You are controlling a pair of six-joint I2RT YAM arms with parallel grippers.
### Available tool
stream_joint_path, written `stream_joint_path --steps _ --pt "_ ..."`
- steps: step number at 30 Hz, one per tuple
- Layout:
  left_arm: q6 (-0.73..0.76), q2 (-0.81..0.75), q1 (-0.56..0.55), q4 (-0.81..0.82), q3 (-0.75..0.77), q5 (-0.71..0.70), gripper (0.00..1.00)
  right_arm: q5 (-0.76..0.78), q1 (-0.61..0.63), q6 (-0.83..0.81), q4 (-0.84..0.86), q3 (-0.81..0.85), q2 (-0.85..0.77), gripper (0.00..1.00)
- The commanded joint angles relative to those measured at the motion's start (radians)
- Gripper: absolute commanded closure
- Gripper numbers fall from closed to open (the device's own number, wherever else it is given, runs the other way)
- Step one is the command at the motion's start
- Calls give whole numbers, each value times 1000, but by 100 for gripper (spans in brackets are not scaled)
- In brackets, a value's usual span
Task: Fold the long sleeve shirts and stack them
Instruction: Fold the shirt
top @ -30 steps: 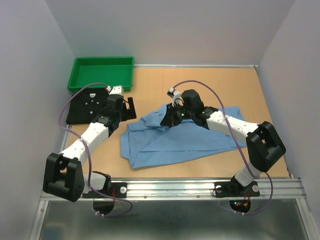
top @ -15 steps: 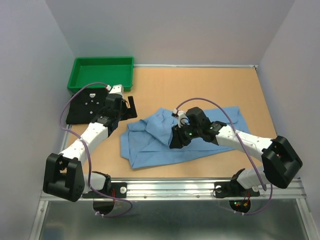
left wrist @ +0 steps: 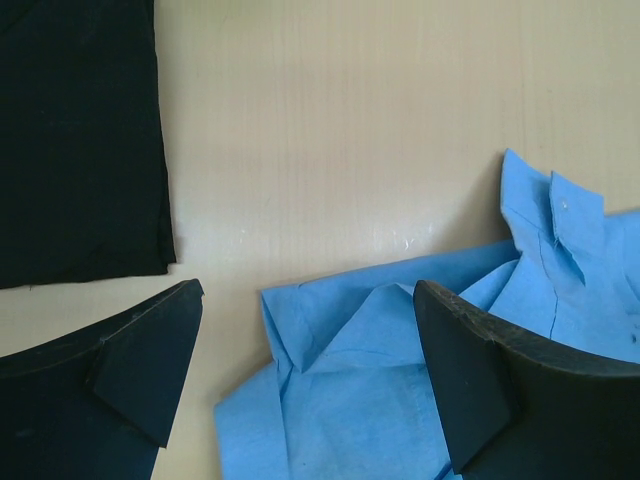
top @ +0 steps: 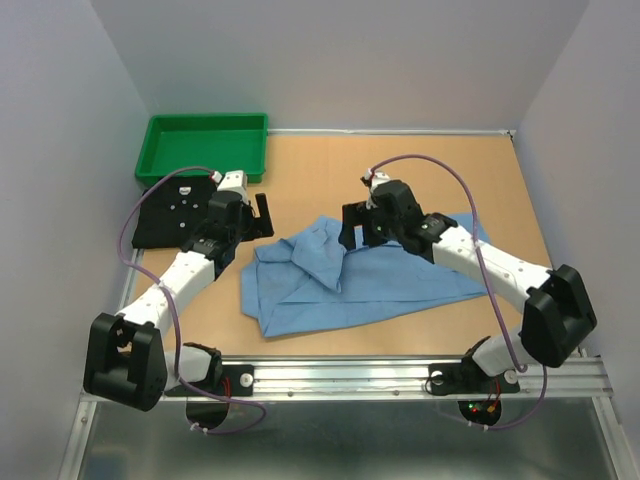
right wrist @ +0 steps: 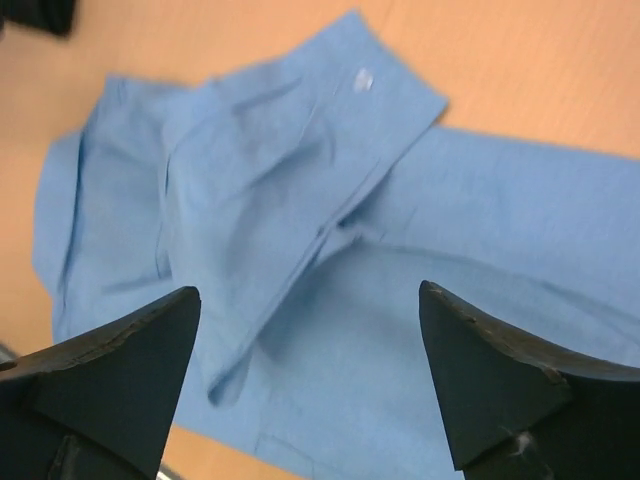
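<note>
Spread rumpled and half-folded across the middle of the tan wooden worktop [top: 400, 165]: light blue collared cloth shirt [top: 350, 285], one flap turned over towards its left end, a small white button visible on that flap in the right wrist view. Folded flat at the worktop's left edge, just in front of the green plastic tray [top: 203, 150]: black cloth shirt [top: 170, 215]. Left fingers [left wrist: 140, 350] released, wide apart, hovering over the gap between both shirts, grasping nothing. Right fingers [right wrist: 110, 370] likewise spread wide above the turned flap, nothing between them.
</note>
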Motion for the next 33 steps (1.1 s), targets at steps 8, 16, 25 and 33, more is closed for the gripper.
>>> stream_joint_path --steps 8,16,25,33 --pt "-99 -37 8 -38 -2 -91 2 197 -36 129 20 386 428 21" --pt "-148 -51 8 -38 -11 -42 2 239 -36 125 21 498 623 38" --pt "-119 -18 8 -32 1 -27 2 164 -34 89 21 469 677 39" --pt "-109 -10 8 -24 0 -11 2 150 -34 59 21 439 689 64"
